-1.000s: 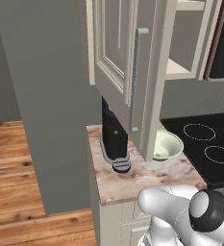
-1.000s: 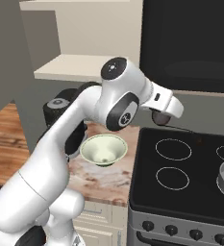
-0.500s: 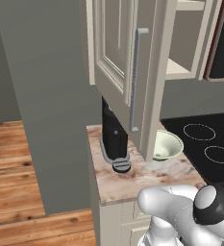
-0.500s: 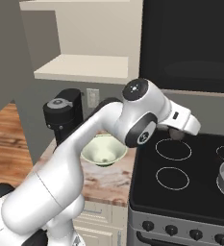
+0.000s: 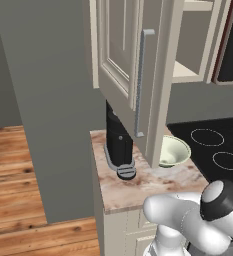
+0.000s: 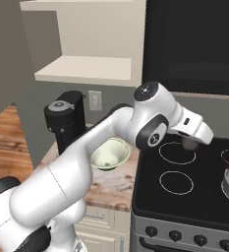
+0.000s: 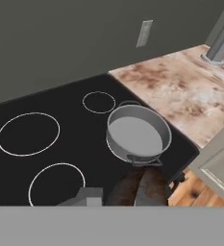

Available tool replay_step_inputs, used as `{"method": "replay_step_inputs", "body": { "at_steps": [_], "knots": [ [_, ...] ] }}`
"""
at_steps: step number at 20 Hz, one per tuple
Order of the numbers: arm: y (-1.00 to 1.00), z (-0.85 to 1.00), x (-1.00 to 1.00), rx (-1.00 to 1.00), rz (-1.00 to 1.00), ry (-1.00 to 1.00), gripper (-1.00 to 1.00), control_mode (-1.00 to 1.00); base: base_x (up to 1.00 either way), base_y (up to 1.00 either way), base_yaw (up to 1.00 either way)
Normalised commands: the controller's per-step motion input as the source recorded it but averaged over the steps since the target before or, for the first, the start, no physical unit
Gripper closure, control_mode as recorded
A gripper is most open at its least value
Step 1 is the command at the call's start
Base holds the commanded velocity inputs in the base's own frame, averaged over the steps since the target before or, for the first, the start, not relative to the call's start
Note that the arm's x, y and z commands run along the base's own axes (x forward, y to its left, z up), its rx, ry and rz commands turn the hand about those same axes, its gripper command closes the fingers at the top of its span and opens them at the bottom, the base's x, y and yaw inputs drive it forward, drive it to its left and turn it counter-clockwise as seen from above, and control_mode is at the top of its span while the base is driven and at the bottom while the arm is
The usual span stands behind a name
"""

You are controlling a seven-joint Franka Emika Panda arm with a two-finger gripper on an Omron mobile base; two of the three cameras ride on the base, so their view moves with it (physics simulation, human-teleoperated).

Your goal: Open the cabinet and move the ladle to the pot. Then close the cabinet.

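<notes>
In the hand view we see a brown ladle [image 7: 137,190] at six o'clock by our gripper [image 6: 189,142]; we cannot tell how its fingers stand. The grey pot [image 7: 138,132] sits beyond on the stovetop [image 7: 46,158]. The cabinet [image 5: 138,80] door hangs open above the bowl [image 5: 170,150].

The cabinet [image 5: 122,60] door looks like cream-painted wood, smooth and matt, with a dull grey metal handle [image 5: 141,82]. The counter [image 5: 138,180] is mottled pink-brown stone — polished, by the look of it. The stove [image 7: 46,139] top is flat black glass, matt here. The pot [image 7: 138,132] is plain grey metal. The floor [image 5: 23,175] is warm wood planks.
</notes>
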Motion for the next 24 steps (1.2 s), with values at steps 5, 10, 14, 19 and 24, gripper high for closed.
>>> {"method": "replay_step_inputs", "body": {
  "at_steps": [5,10,14,19,24],
  "knots": [
    [-0.27,-0.15,0.05,0.0,-0.07,0.02,1.0,-1.0,0.0,0.0,0.0],
    [-0.22,-0.14,0.02,0.0,-0.07,0.02,1.0,-1.0,0.0,0.0,0.0],
    [-0.24,-0.07,0.01,0.0,-0.07,0.03,1.0,-1.0,0.0,0.0,0.0],
    [-0.24,-0.04,0.02,0.0,-0.07,0.04,1.0,-1.0,0.0,0.0,0.0],
    [-0.15,-0.1,0.02,0.0,-0.05,0.01,1.0,-1.0,0.0,0.0,0.0]
  ]
}}
